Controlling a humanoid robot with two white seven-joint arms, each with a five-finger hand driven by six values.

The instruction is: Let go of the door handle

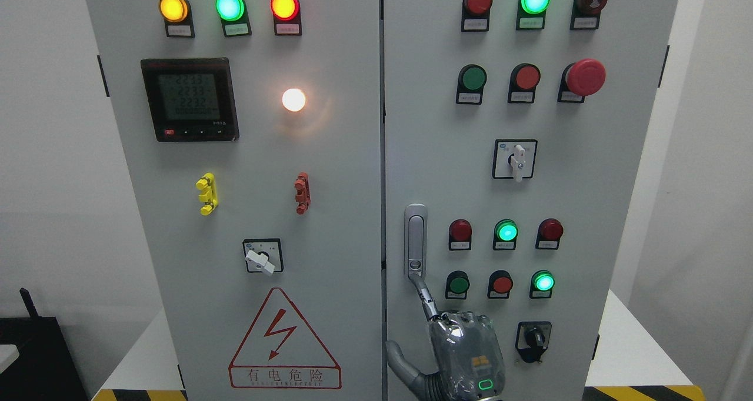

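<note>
Door handle [415, 239] sits upright on the right cabinet door [617, 171], just right of the centre seam. Below it, one finger [425, 298] of the right hand [465, 345] touches its base; nothing is grasped, other fingers curled. Risk: a sideways withdrawal snagging the handle.

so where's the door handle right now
In the head view the door handle sits on the right door's left edge, just right of the seam between the doors, left of the lower lamps. A hand's finger reaches its lower end from below.
</note>
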